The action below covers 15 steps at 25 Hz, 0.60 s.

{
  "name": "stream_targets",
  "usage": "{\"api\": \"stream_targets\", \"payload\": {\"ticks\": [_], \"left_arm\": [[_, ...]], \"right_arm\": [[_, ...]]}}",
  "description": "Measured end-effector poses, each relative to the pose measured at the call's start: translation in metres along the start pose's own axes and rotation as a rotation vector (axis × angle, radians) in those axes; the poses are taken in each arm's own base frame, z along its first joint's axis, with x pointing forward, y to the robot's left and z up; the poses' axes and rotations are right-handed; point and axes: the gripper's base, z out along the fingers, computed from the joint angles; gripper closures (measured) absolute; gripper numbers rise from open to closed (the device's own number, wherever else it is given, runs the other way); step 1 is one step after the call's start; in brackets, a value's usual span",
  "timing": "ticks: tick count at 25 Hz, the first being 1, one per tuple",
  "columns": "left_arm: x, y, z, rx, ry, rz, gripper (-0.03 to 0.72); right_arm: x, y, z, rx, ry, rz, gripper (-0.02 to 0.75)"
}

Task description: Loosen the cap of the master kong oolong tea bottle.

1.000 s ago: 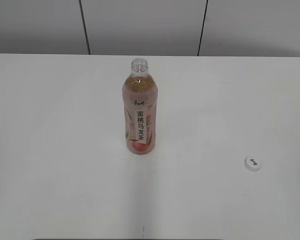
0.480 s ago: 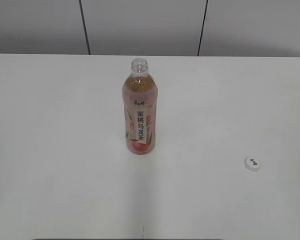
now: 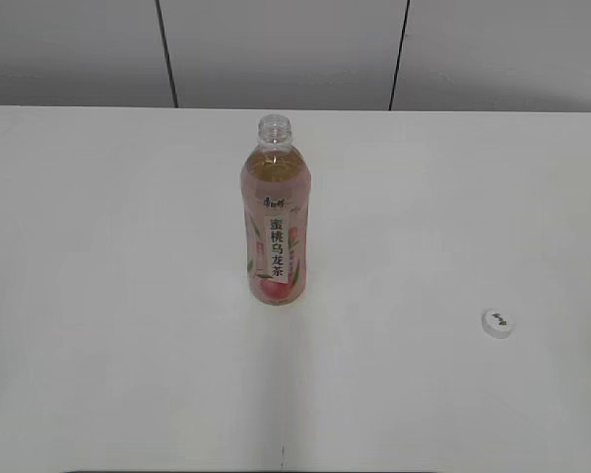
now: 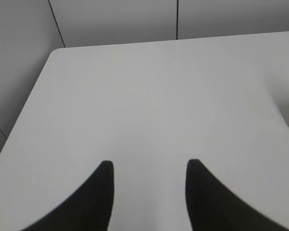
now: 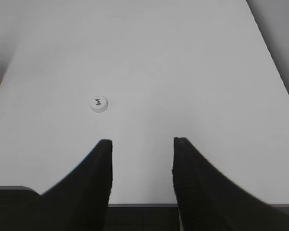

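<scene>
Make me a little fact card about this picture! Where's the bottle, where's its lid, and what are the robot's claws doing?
bottle: the master kong oolong tea bottle stands upright mid-table, its mouth open
lid: the cap lies flat on the table, off to the bottle's right, logo side up
left gripper: open, empty, over bare table
right gripper: open, empty, the cap just ahead of it and to its left
lid job: already off the bottle
</scene>
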Motion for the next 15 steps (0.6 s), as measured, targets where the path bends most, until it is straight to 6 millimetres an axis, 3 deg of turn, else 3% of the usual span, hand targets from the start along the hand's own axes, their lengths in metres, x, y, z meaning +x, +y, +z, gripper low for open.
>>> {"api": "stream_targets", "payload": {"ticks": [15], "left_arm": [[0.0000,-0.0001,0.0000,0.001,0.000,-0.001,0.437]], "right_arm": [[0.0000,0.0000,0.0000,0.000,0.000,0.000,0.419]]}}
